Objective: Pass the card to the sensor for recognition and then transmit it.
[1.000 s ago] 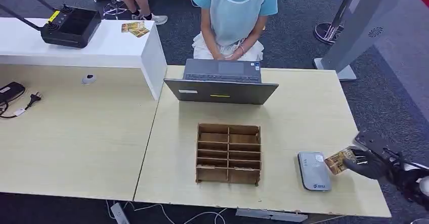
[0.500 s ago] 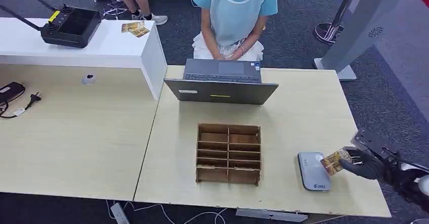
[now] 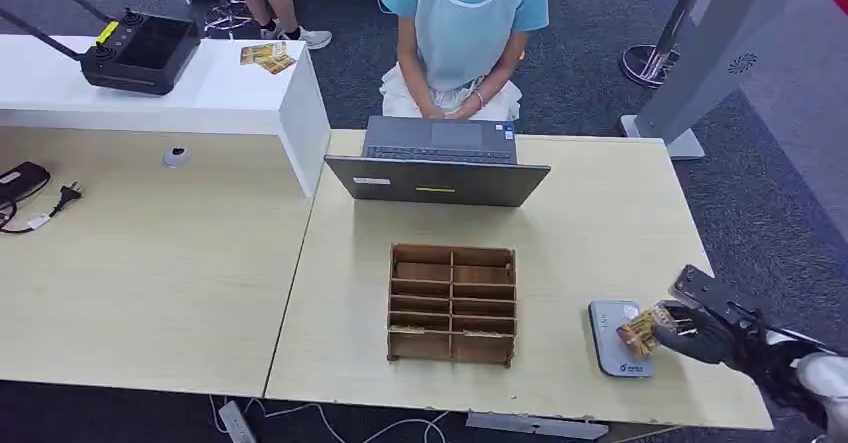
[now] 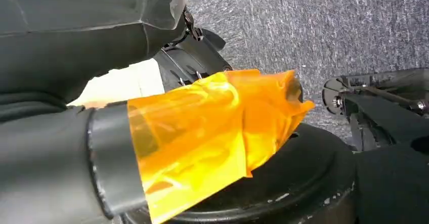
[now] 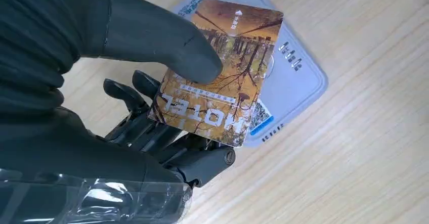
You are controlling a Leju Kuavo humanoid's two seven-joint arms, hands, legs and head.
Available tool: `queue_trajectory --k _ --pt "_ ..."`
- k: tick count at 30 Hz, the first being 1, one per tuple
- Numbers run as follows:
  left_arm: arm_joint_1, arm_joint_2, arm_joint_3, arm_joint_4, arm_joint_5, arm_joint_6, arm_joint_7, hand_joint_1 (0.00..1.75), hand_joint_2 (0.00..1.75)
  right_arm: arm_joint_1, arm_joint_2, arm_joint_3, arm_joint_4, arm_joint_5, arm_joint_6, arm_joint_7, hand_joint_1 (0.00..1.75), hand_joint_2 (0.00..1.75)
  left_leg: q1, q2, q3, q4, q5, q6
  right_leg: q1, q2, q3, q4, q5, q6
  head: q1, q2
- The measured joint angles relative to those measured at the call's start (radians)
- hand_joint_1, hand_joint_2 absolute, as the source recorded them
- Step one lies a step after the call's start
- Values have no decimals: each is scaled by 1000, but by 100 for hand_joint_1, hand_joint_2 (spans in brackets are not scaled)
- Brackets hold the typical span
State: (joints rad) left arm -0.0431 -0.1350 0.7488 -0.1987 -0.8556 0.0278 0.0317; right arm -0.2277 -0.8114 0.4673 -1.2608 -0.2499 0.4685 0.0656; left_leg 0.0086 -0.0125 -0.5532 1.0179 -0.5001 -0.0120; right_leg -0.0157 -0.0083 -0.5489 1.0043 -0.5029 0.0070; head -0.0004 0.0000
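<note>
Brown and yellow card (image 5: 221, 75) held over the grey sensor (image 5: 283, 77) by the right robot hand (image 3: 700, 331).

The card has tree pictures and white letters on it, and the thick thumb (image 5: 152, 37) presses on its top while the dark fingers (image 5: 167, 143) sit under it, so the right robot hand has closed on the card. The card hangs over the sensor's right side; I cannot tell if they touch. The sensor lies flat on the pale wood surface (image 3: 600, 213), near its right edge. A brown wooden box (image 3: 452, 304) with small slots stands to the left of it. Farther back is a grey laptop (image 3: 437, 163), and a person (image 3: 465, 33) sits behind it. The left robot hand (image 4: 101, 107) has orange tape (image 4: 212, 133) on it, and I cannot tell if it is open or closed.
</note>
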Motion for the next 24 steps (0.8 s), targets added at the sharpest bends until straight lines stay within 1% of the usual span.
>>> queue_trajectory --k 10,24 --pt "-1 -2 1 0 -6 0 0 0 0 -1 46 38 32 22 -16 -16 175 175 0 0 0 0 0 0 0 0 0 0 0 0 0 0" --pt "-1 -3 18 0 -3 1 0 0 0 -32 114 46 73 119 -115 -18 175 175 1 2 4 0 0 0 1 2 4 0 0 0 0 0"
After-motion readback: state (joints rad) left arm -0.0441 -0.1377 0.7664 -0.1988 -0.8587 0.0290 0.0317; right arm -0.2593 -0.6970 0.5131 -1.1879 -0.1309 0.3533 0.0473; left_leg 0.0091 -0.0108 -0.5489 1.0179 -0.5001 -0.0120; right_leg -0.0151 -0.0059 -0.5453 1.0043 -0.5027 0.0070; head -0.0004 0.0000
